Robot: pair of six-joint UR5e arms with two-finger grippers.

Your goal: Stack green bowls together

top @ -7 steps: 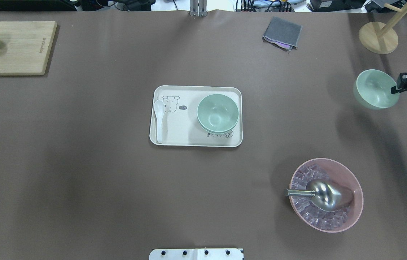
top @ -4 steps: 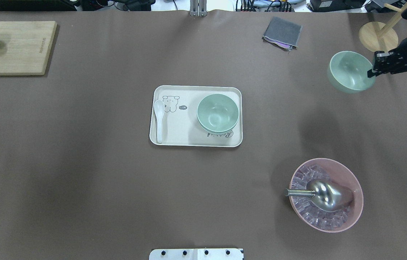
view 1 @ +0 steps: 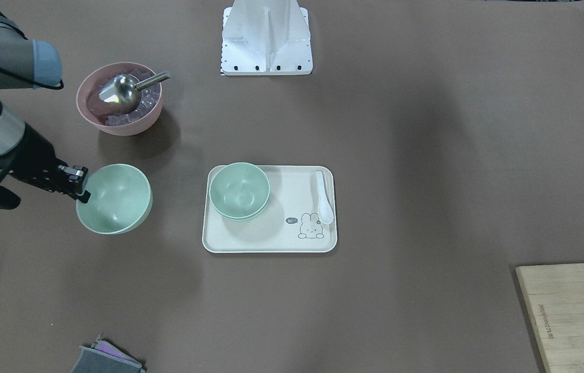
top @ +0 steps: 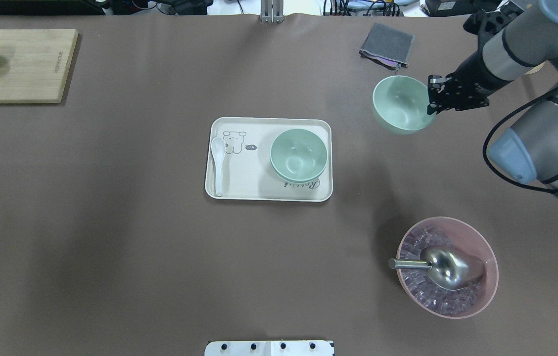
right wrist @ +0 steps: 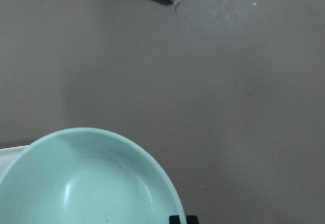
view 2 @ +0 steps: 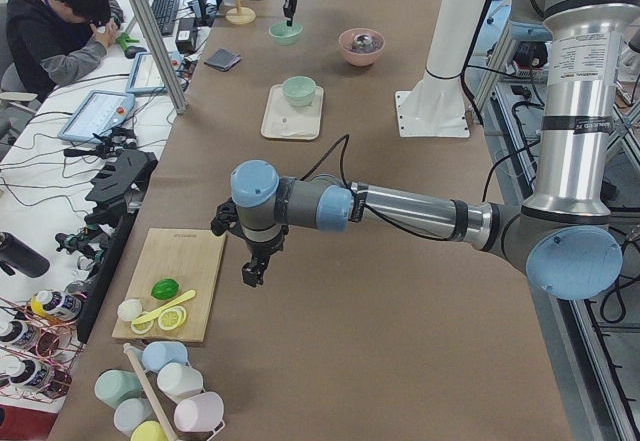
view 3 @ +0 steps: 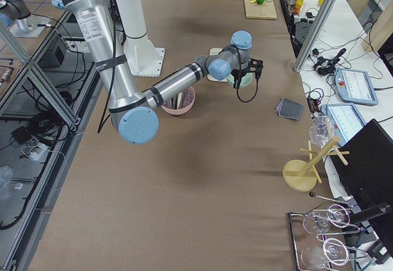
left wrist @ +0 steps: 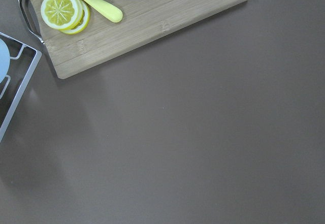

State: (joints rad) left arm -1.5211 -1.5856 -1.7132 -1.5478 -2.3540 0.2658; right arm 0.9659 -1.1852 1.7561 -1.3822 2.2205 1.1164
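Two green bowls (top: 299, 154) sit nested one in the other on the right part of a cream tray (top: 244, 178), also seen in the front view as green bowls (view 1: 239, 190). A third green bowl (top: 401, 104) hangs above the table, right of the tray and slightly farther back. My right gripper (top: 431, 101) is shut on its right rim. The right wrist view shows that bowl (right wrist: 86, 183) from above. In the front view the held bowl (view 1: 113, 204) and right gripper (view 1: 82, 189) are left of the tray. My left gripper (view 2: 250, 276) hovers near the cutting board; whether it is open I cannot tell.
A pink bowl (top: 447, 267) with ice and a metal scoop stands at the near right. A grey cloth (top: 387, 44) lies behind the held bowl. A white spoon (top: 218, 163) lies on the tray's left. A cutting board (top: 22, 64) with fruit is far left. A person (view 2: 60, 21) sits beside the table.
My right gripper has carried the green bowl leftward from the table's right edge toward the tray. The nested bowls and tray have not moved.
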